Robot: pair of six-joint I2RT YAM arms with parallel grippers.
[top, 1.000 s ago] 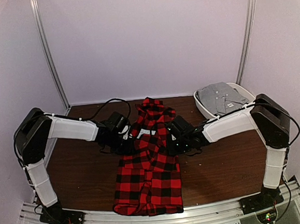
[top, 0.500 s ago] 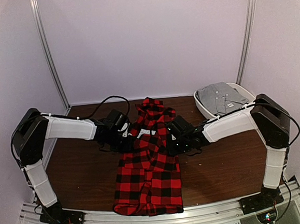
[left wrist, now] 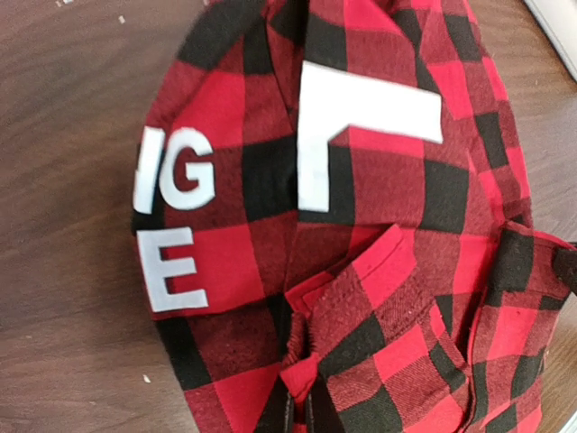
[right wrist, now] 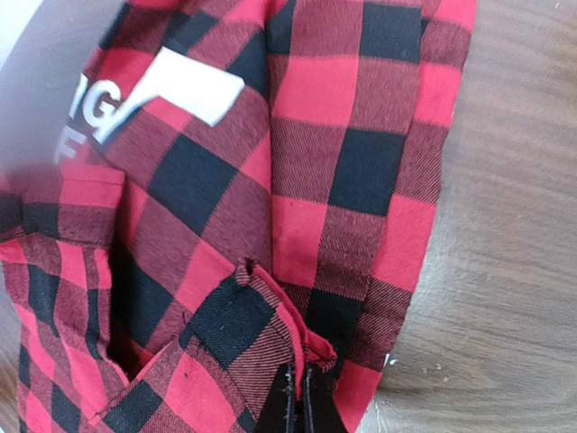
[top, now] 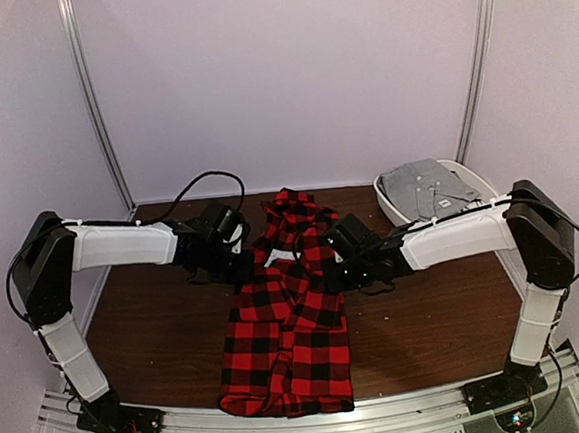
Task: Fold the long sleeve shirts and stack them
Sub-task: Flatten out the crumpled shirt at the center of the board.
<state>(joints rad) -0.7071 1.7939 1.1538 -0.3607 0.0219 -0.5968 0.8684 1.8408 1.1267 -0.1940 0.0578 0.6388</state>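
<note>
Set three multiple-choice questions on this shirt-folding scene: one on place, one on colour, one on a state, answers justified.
1. Where is the grey garment?
A. Table's middle
B. In the white bin, far right
C. Over the left arm
2. The checked shirt's colours?
A. Red and black
B. Blue and white
C. Green and yellow
3. How are the left gripper and right gripper?
A. Both wide open
B. Only one shut
C. Both shut on the shirt
Answers: B, it lies inside the bin's rim; A, its checks show it; C, wrist views show both pinching fabric.
</note>
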